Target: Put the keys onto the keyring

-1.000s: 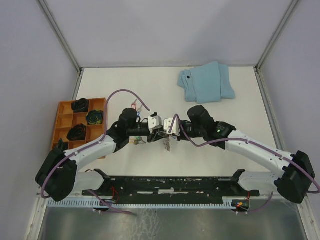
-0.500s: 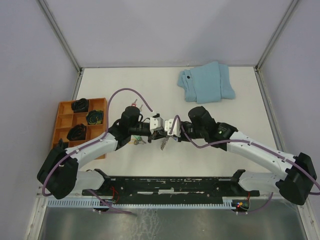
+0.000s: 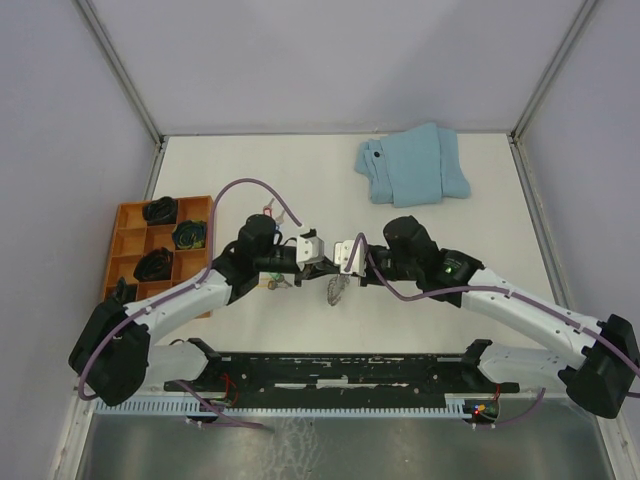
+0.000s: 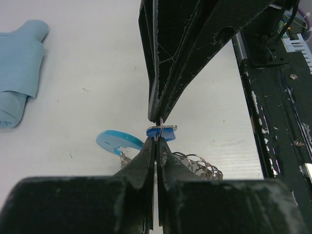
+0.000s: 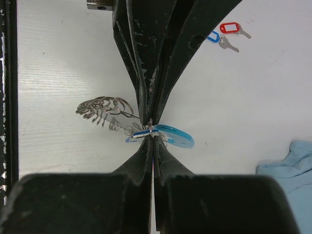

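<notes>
Threading is the step in hand, we judge. The left fingers point(image 4: 154, 146) and right fingers point(image 5: 150, 146) meet tip to tip over the counter point(image 3: 300, 170), each pair pressed together on thin wire of the keyring point(image 4: 118, 141), which is held between them. A blue tag point(image 4: 161, 129) sits right at the meeting point; we cannot tell whether its key is on the wire. The next move, in our view, calls for firm pinches and a small slide along the wire, not a pull, since the coil point(image 4: 197, 163) droops loose below.

Top view shows the 2 arms converging over a small grey tangle, with the cloth point(image 3: 414, 165) and tray point(image 3: 128, 240) well apart. Left wrist view gives the tag and the blue curve closest. The right wrist view shows 2 more keys point(image 5: 228, 28), 1 red-tagged and 1 blue-tagged, lying on the counter beyond, not yet threaded.
</notes>
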### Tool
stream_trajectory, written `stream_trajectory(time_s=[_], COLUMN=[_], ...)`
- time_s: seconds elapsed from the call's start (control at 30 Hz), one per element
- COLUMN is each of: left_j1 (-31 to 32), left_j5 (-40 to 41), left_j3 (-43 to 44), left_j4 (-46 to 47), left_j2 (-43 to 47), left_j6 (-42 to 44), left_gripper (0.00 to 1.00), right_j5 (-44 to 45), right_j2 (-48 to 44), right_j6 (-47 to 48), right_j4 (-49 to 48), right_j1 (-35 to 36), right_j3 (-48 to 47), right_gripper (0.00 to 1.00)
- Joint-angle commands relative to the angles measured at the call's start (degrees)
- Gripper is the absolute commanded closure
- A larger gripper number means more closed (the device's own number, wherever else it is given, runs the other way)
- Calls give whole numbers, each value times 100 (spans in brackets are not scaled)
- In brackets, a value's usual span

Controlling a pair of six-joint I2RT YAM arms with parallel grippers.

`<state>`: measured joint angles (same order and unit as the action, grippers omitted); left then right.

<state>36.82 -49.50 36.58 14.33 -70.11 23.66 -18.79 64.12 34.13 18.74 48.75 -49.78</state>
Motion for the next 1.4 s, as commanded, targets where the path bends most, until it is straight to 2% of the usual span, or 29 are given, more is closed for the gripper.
stream_trajectory(time_s=[0.0,0.57,0.77,0.93,1.17,1.37], left_j1=[-121,-299,-300,-308,-302,-298], left_j5=[194,601,424,340,97,-16], left_j3=[-139,-228,-206,-223,-168,-119], left_j4=[167,829,1221,1182,1023,916], left_j2=[170,267,113,120,73,36], left_j6=[-134,-1225,-1713,-1643,-1484,-1431], left_gripper=[97,97,97,97,97,97], right_j5=[204,-51,-114,-61,-62,-80], right_j2=[-139,230,381,269,202,223], right_j6=[-90,-190,-324,-425,-439,-409], right_j4=[-43,-427,-872,-1341,-1470,-1483], right_j1=[-50,-50,-50,-50,-50,-50], right_j3=[24,167,271,455,474,430], right_gripper=[99,99,99,99,99,92])
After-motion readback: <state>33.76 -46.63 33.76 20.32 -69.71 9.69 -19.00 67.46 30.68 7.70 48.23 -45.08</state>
